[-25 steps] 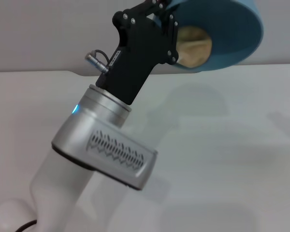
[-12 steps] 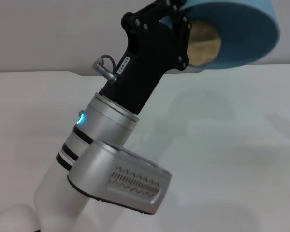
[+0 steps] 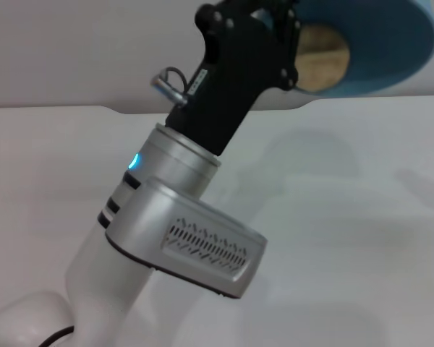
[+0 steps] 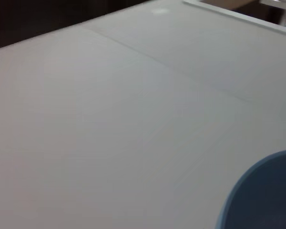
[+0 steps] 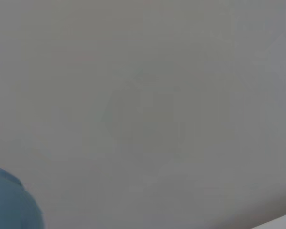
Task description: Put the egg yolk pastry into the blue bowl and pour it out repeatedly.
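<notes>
The left gripper (image 3: 293, 40) is lifted high over the white table (image 3: 333, 217). It is clamped on the rim of the blue bowl (image 3: 380, 43) and holds it tipped on its side in the air. The bowl is round, deep and light blue, smooth all over. The egg yolk pastry (image 3: 322, 61) sits inside the bowl, next to the black fingers. It is a small, pale tan, roundish bun with a dull top. A curved bit of the blue bowl shows in both wrist views. I cannot see the right gripper.
</notes>
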